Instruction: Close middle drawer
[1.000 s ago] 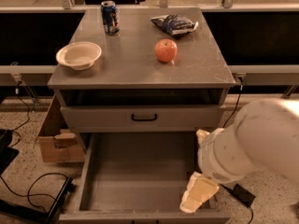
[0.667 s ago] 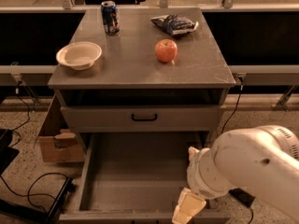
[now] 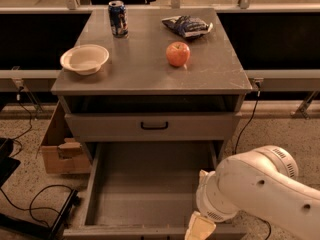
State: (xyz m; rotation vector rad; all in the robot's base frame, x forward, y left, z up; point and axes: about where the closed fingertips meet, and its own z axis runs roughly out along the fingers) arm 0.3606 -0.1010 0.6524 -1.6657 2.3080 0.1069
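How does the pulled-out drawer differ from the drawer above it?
The middle drawer is pulled far out; the upper drawer is pushed in. The middle drawer shows its grey tray inside; the upper drawer shows only its front, with a black handle. The gripper is at the middle drawer's front right corner, away from the upper drawer. Both are grey metal.

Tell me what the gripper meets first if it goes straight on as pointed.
Probably the front rim of the middle drawer, just below the gripper at its right front corner; depth unclear.
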